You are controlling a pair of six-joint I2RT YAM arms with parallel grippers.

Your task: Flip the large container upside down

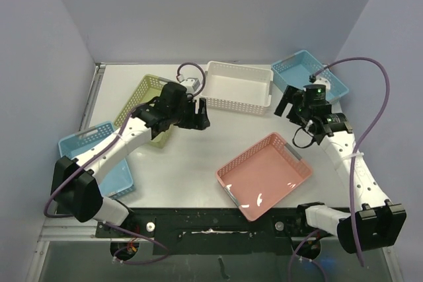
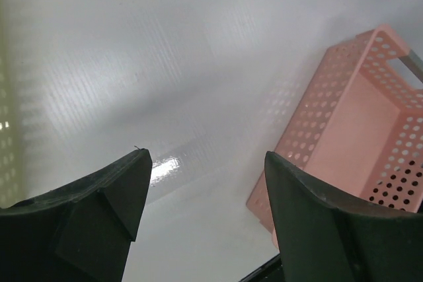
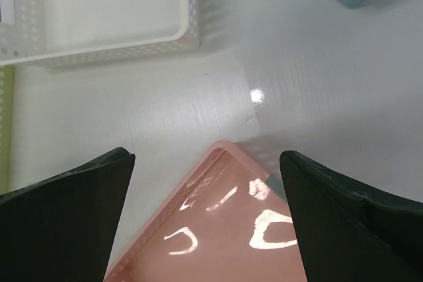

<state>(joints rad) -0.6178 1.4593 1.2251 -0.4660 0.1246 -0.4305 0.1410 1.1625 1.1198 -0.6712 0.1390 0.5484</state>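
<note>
The large pink perforated plastic basket (image 1: 264, 175) is found upright on the white table (image 1: 198, 156), long axis from 8 to 2 o'clock, at 7 o'clock from the nearer right gripper (image 3: 206, 156); both this and the left gripper (image 2: 206, 155) are held open and empty.

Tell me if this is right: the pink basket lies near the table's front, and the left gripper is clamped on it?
No. The pink basket lies near the front of the table, but the left gripper is open and empty, apart from it. The left wrist view shows bare table between its fingers.
</note>
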